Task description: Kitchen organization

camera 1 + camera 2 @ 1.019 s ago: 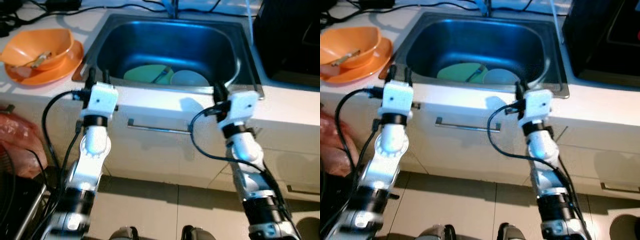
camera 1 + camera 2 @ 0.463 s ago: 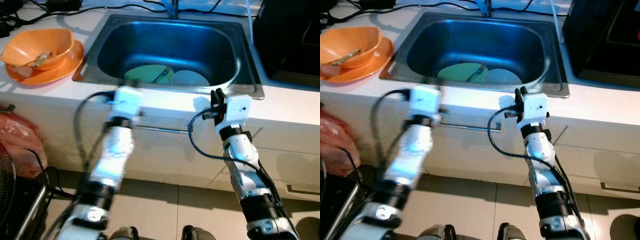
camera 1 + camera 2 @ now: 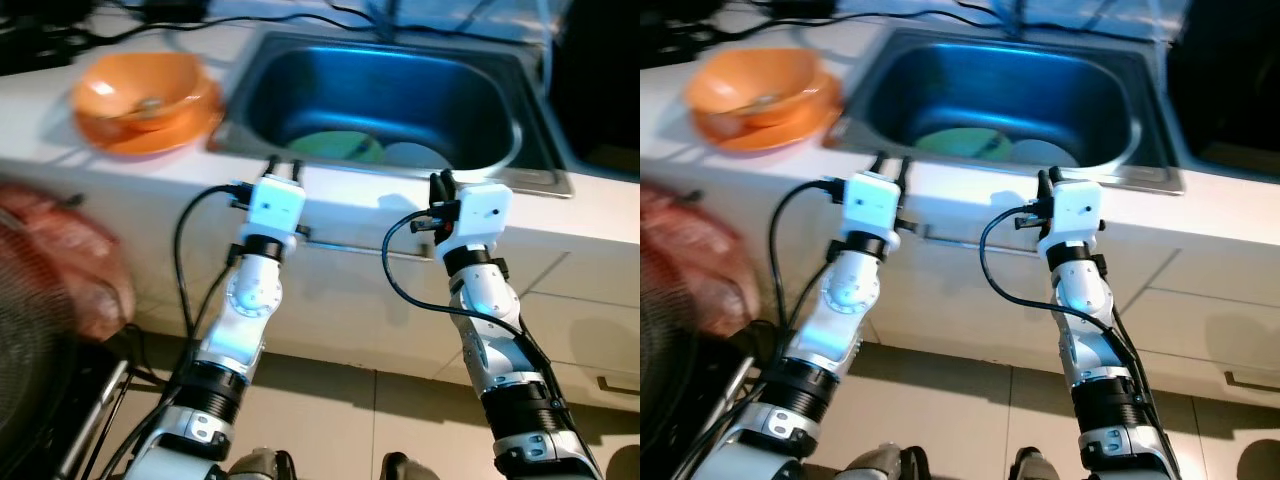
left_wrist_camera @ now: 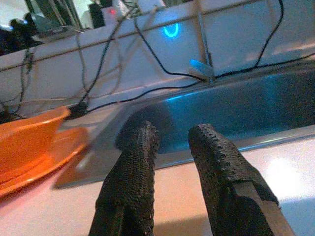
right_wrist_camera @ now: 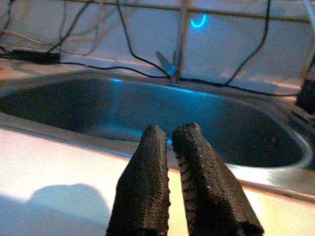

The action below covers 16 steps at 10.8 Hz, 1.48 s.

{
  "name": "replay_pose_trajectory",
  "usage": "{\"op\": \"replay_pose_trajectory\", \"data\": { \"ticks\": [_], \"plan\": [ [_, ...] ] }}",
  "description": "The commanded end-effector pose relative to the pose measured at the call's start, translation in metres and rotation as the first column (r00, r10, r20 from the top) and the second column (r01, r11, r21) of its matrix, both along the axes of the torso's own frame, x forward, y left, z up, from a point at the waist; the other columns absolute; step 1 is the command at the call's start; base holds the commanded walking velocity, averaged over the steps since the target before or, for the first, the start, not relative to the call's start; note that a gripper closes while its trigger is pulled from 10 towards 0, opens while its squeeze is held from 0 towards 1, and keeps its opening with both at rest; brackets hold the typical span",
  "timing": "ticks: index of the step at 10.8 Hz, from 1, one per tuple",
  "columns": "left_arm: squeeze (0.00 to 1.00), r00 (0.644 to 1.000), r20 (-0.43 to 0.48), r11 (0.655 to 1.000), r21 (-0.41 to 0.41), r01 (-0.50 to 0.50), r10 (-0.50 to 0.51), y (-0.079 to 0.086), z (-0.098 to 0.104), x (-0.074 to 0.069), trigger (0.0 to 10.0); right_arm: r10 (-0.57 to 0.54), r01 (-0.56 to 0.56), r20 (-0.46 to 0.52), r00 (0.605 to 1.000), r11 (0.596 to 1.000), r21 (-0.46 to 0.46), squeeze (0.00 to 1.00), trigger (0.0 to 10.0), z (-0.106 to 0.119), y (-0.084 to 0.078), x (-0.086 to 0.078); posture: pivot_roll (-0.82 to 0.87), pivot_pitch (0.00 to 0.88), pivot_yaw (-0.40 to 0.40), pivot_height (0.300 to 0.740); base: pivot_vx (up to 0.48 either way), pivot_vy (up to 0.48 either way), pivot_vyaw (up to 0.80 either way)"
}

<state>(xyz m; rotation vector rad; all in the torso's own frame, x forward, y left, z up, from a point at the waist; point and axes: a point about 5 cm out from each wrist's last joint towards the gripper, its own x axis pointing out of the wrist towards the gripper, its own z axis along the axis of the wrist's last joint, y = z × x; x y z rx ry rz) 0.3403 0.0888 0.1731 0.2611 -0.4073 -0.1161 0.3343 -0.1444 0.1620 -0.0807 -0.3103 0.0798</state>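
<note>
Left gripper [image 3: 283, 163] raised at centre, fingers slightly parted, empty; right gripper [image 3: 440, 184] centre-right, fingers nearly closed, empty. Sink [image 3: 300, 95] seen above.

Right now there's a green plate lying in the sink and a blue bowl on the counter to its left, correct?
Not quite: the bowl is orange, not blue, as the left eye view shows. The green plate does lie in the sink, and the bowl sits on the counter to its left.

White table [image 3: 420, 205] spans the upper frame, with a steel sink [image 3: 520, 150] set into it at upper centre. Orange plate [image 3: 195, 125] carrying an orange bowl [image 3: 140, 85] rests on it, upper left. Black cables [image 3: 930, 15] trail along the back edge.
</note>
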Motion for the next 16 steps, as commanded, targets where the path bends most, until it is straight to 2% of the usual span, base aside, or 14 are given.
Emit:
{"op": "replay_pose_trajectory", "data": {
  "ticks": [1,8,11,12,13,16],
  "plan": [
    [0.0,1.0,-0.001,1.0,0.003,0.007,-0.007,0.001,0.0,0.0,10.0,-0.015,0.015,0.0,1.0,1.0,-0.003,0.0,10.0,-0.002,-0.002,-0.001,-0.02,0.129,0.036,0.74,0.0,0.341,0.0],
    [0.0,1.0,-0.012,1.0,-0.005,0.004,-0.004,0.001,-0.002,-0.001,10.0,-0.047,0.047,-0.021,0.999,0.999,-0.004,0.0,10.0,-0.007,-0.011,-0.003,-0.03,0.152,0.028,0.74,0.0,0.321,0.0],
    [0.0,1.0,-0.014,1.0,-0.007,0.007,-0.007,0.001,-0.003,0.0,10.0,-0.068,0.068,-0.051,0.996,0.998,-0.003,0.0,10.0,-0.01,-0.013,0.0,-0.03,0.158,0.026,0.74,0.0,0.0,0.0],
    [0.0,1.0,-0.011,1.0,-0.016,0.01,-0.01,0.001,-0.002,0.0,10.0,-0.076,0.076,-0.07,0.995,0.997,-0.003,0.0,10.0,-0.011,-0.014,0.002,-0.02,0.158,0.024,0.74,0.0,0.0,-0.8],
    [0.0,1.0,-0.008,1.0,-0.019,0.013,-0.013,0.0,-0.001,-0.001,10.0,-0.076,0.075,-0.067,0.995,0.997,-0.01,0.0,10.0,-0.011,-0.015,0.002,-0.02,0.156,0.024,0.74,0.0,0.0,-0.8],
    [0.0,1.0,-0.012,1.0,-0.02,0.009,-0.009,0.001,-0.002,0.0,10.0,-0.084,0.085,-0.065,0.994,0.996,0.008,0.0,10.0,-0.01,-0.017,0.003,-0.02,0.156,0.023,0.74,0.0,0.0,0.0]
  ]
}}
